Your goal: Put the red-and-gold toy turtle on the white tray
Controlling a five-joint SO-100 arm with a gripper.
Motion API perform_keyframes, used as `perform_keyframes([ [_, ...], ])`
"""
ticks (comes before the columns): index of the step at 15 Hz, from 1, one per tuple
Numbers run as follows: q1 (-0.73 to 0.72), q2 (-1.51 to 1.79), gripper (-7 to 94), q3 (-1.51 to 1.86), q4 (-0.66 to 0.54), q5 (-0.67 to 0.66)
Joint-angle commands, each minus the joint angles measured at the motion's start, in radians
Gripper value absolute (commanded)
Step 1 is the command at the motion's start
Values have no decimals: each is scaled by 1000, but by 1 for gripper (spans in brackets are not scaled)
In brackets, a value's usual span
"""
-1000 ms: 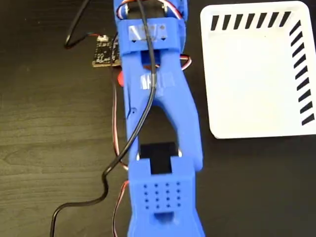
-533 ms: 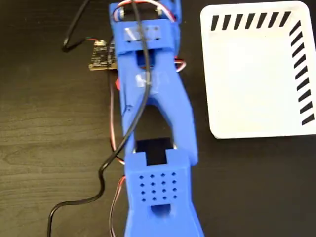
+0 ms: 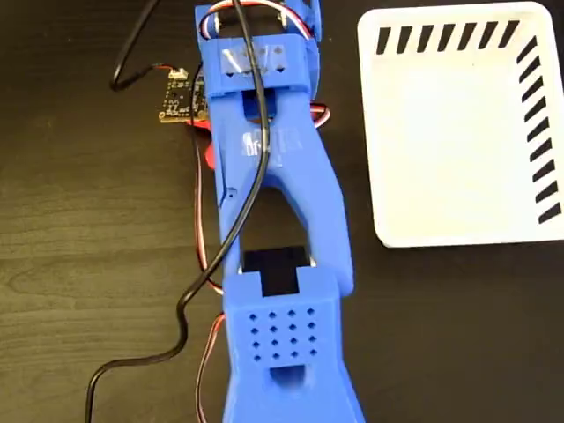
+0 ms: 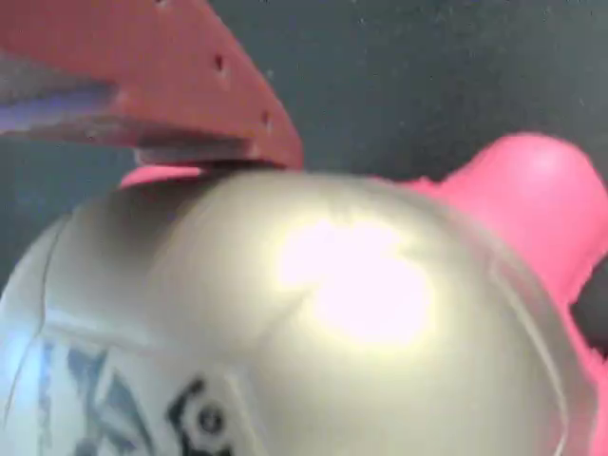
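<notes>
Overhead, the dark wood-grain tabletop (image 3: 88,247) fills the fixed view. Blue arm (image 3: 282,229) runs up the middle from the bottom edge to the top, w/ a perforated housing near the bottom and a black cable (image 3: 189,304) looping along its left side down onto the tabletop. Red and white wires trail beside it.

White tray (image 3: 441,159) sits at upper right, close beside the arm's right edge, black diagonal stripes along its top and right edges, nothing inside it.

Small circuit board (image 3: 181,97) lies just left of the arm near the top.

Red-and-gold toy turtle (image 4: 313,313): in the wrist view it's very close to the lens, shiny domed shell filling most of the pic w/ a bright glare spot, black printed logo at lower left, pink head or leg poking out at upper right. It rests on the dark tabletop, not on the tray. In the fixed view only a small red sliver (image 3: 211,152) shows at the arm's left edge, below the board.

Tool (image 4: 190,95): one red finger (image 4: 152,66) w/ small holes comes in from upper left, its tip at the shell's top edge; other finger not seen, so can't tell whether it's clenched or released.
</notes>
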Motion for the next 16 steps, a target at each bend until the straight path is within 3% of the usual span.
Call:
perform_keyframes([
  [1, 3, 52, 27, -17, -2, 17],
  [4, 5, 71, 0, -6, -2, 14],
  [8, 8, 117, 0, 29, -8, 17],
  [16, 2, 468, 0, -48, 138, -35],
])
